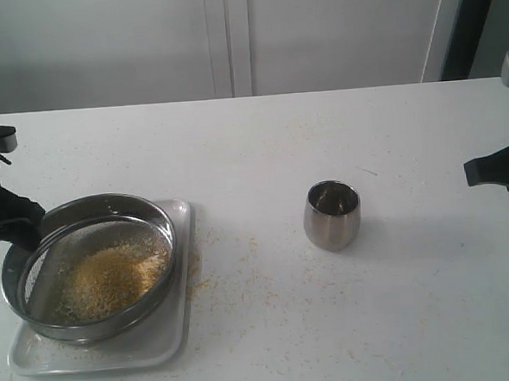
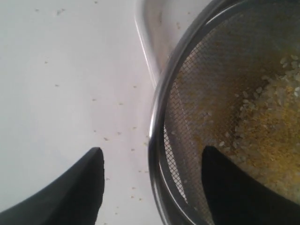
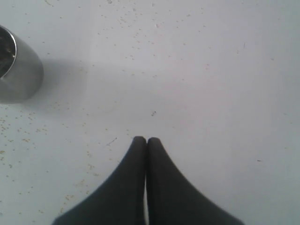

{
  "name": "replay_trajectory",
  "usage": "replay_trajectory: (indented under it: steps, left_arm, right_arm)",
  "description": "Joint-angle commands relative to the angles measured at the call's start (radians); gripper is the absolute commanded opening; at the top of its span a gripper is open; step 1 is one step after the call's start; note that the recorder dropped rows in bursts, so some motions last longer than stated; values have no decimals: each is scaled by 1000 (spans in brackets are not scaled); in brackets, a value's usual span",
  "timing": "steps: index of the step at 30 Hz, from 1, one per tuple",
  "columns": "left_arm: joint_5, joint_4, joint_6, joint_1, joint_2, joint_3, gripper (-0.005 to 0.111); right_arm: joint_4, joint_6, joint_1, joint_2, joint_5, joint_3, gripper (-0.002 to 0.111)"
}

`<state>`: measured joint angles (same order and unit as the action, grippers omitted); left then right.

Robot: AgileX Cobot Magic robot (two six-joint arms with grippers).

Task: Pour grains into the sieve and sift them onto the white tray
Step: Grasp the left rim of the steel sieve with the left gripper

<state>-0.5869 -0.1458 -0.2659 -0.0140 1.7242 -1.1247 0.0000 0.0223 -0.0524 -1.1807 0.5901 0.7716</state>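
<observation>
A lab-like setup: bare white table [image 1: 401, 320], plain white wall panels [image 1: 99, 44].

sieve [image 1: 108, 201]: wide round steel ring with fine mesh, sitting on the white tray [image 1: 172, 334], near left.
grains [image 1: 109, 277]: golden and pale mix lying heaped on the mesh.
white tray: lying flat, rim showing around the sieve's right and near sides.
</observation>
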Motion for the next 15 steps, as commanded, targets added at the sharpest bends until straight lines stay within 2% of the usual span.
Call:
replay_trajectory:
  steps: [1, 15]
  left_arm:
    - [37, -4, 0, 2, 20, -5, 63]
    - [93, 36, 0, 2, 84, -5, 61]
  right_arm:
    - [0, 8, 4, 7, -15, 5, 0]
    - [0, 8, 4, 7, -15, 5, 0]
